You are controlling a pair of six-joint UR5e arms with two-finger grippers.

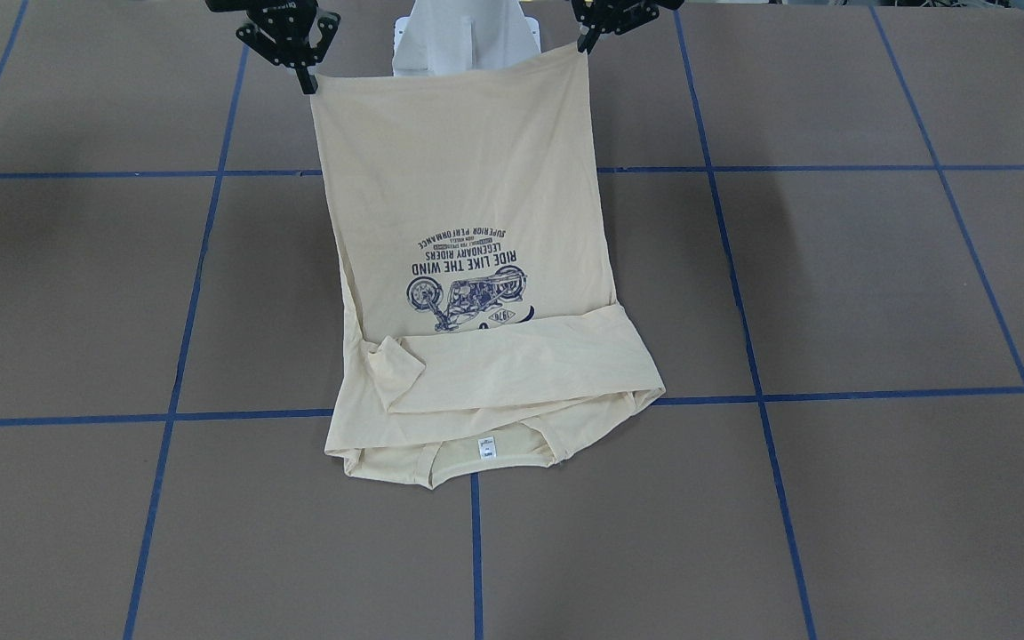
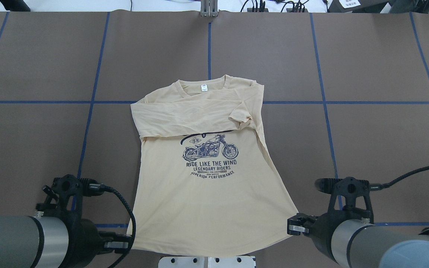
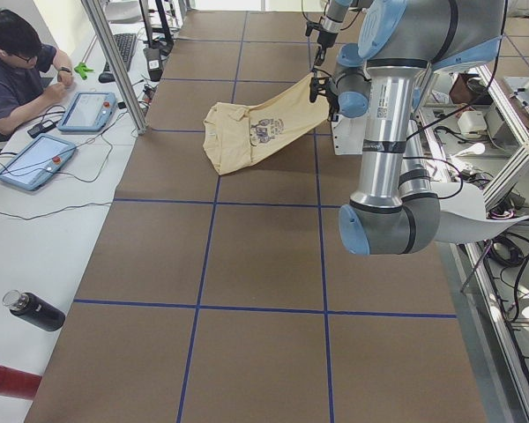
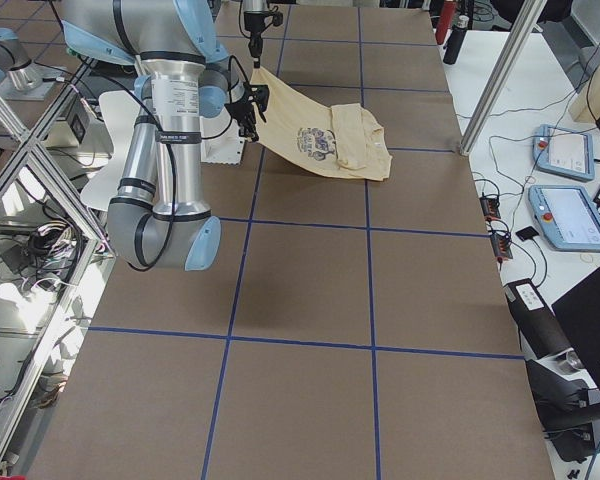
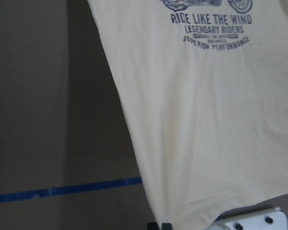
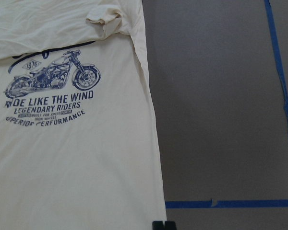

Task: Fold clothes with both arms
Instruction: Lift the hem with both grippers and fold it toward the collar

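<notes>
The pale cream-yellow shirt [image 1: 468, 178] has its collar end and folded-in sleeves lying on the brown table, navy motorcycle print [image 2: 210, 149] facing up. Its hem end slopes up off the table toward the robot. My left gripper [image 1: 581, 43] is shut on one hem corner, and my right gripper [image 1: 306, 84] is shut on the other. From overhead, the left gripper [image 2: 127, 245] and right gripper [image 2: 292, 229] pinch the shirt [image 2: 207, 201] at its near corners. Each wrist view shows the cloth running away from shut fingertips: the left gripper [image 5: 159, 225] and the right gripper [image 6: 163, 224].
The white pedestal base [image 2: 207, 261] sits just under the raised hem. Blue tape lines [image 1: 475, 551] grid the table. In the left side view a person [image 3: 18, 75] sits at a side bench with tablets, and a metal post [image 3: 115, 62] stands at the table's edge.
</notes>
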